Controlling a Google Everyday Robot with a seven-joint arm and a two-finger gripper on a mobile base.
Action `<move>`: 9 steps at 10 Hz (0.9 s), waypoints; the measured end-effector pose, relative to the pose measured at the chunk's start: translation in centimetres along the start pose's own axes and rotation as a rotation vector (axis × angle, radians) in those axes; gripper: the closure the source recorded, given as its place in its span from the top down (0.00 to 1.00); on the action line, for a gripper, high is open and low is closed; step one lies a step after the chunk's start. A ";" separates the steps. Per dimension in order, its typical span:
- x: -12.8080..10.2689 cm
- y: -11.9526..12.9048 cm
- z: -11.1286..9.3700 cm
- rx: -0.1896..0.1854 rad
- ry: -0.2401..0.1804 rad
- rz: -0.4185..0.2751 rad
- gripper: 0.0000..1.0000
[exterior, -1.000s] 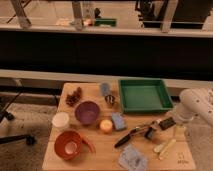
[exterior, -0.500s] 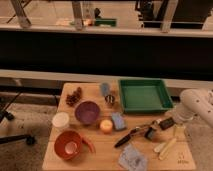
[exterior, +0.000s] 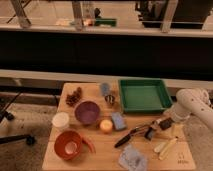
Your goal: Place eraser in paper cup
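The paper cup [exterior: 68, 145] is the small white round container at the table's left edge. The small dark block at the right is part of my gripper. My gripper [exterior: 168, 122] is low over the table at the end of the white arm [exterior: 192, 104] and stands open. The cup is far to the gripper's left.
A green tray [exterior: 144, 95] sits behind the gripper. A black-handled tool [exterior: 130, 137] lies left of the gripper. Between gripper and cup are a blue sponge [exterior: 118, 121], an orange ball [exterior: 105, 125] and a purple bowl [exterior: 87, 112].
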 end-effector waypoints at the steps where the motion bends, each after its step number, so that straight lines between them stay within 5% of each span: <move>1: 0.4 0.0 0.2 -0.003 0.002 0.008 0.80; 9: 0.8 -0.3 1.7 -0.023 0.003 0.015 0.80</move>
